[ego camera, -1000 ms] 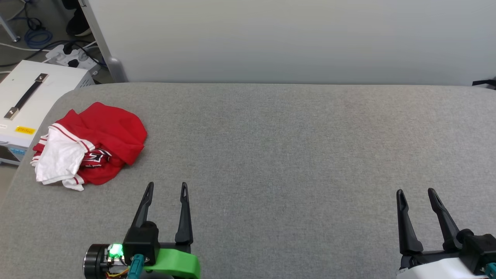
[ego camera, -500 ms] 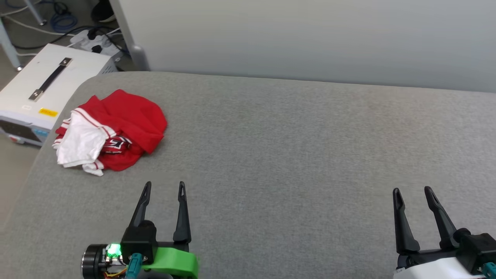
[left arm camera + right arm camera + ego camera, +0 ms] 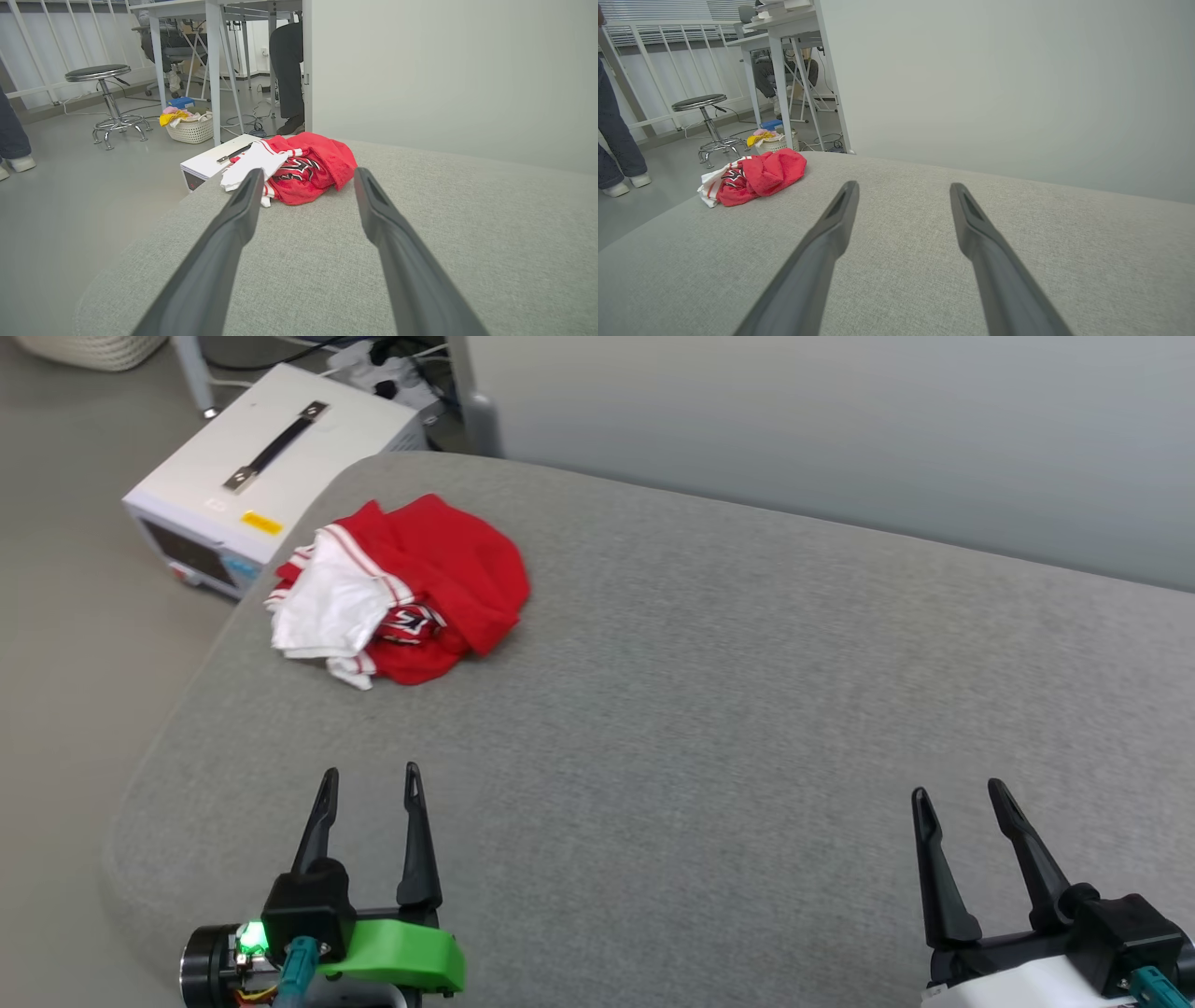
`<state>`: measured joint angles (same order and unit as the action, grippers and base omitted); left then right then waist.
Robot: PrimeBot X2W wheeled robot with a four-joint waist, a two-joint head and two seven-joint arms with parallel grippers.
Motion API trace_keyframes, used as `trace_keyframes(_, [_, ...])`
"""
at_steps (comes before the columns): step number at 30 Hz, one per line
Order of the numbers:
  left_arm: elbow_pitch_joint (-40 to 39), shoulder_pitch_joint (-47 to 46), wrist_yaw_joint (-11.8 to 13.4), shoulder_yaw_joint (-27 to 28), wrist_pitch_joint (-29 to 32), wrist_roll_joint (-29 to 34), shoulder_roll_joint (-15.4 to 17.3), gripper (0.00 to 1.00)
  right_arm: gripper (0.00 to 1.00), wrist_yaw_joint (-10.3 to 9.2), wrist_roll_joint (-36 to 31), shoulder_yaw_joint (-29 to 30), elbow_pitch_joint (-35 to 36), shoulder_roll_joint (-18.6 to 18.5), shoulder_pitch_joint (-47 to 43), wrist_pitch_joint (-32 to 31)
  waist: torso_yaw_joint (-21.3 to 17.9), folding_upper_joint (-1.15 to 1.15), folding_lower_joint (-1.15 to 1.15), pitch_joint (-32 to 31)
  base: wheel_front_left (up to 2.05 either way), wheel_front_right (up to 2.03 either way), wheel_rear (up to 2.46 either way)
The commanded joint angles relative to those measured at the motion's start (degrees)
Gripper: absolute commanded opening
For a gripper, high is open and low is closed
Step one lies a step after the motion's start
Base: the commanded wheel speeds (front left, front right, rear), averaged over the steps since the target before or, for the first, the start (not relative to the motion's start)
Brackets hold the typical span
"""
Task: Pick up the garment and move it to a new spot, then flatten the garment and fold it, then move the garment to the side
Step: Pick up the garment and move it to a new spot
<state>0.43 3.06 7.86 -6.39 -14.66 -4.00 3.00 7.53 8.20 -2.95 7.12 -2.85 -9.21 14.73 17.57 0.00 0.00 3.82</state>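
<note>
The crumpled garment (image 3: pixel 446 567) lies on the grey worktop (image 3: pixel 709 709) well ahead of the left tool (image 3: pixel 370 771), which is released and empty; the right tool (image 3: pixel 959 789) is released too.

Counted: 1 left gripper (image 3: pixel 370 771), 1 right gripper (image 3: pixel 959 790), 1 garment (image 3: pixel 439 569) ahead of the left jaws, 1 table (image 3: pixel 700 709), 1 box (image 3: pixel 308 457), 1 stool (image 3: pixel 98 72), 1 basket (image 3: pixel 189 130).

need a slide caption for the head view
Crumpled red-and-white garment near the grey table's far left corner; left gripper and right gripper open and empty in the foreground.
</note>
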Motion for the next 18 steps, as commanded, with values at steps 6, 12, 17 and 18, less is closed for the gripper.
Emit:
trace_keyframes(6, [0.13, -0.67, 0.53, 0.95, -0.34, -1.39, -0.13, 1.0, 1.0, -0.04, -1.09, -1.16, 0.53, -0.03, 0.81, 0.27, 8.39, 0.0, 0.0, 0.9, 0.0, 0.0, 0.0])
trace_keyframes(12, [0.25, -0.62, 0.71, 1.63, -0.34, -2.03, -0.13, 1.0, 1.0, -0.04, -1.71, -1.99, 0.53, -0.03, 1.1, 0.27, 11.84, 0.0, 0.0, 1.52, 0.0, 0.0, 0.0])
trace_keyframes(17, [0.41, -0.28, 0.75, 2.28, -0.34, -2.77, -0.13, 1.0, 1.0, -0.04, -1.84, -2.05, 0.49, -0.03, 1.11, 0.27, 13.23, 0.0, 0.0, 1.83, 0.0, 0.0, 0.0])
trace_keyframes(18, [0.46, -0.26, 0.73, 2.31, -0.34, -2.81, -0.13, 1.0, 1.0, -0.04, -1.85, -2.07, 0.47, -0.03, 1.1, 0.27, 13.36, 0.0, 0.0, 1.84, 0.0, 0.0, 0.0])
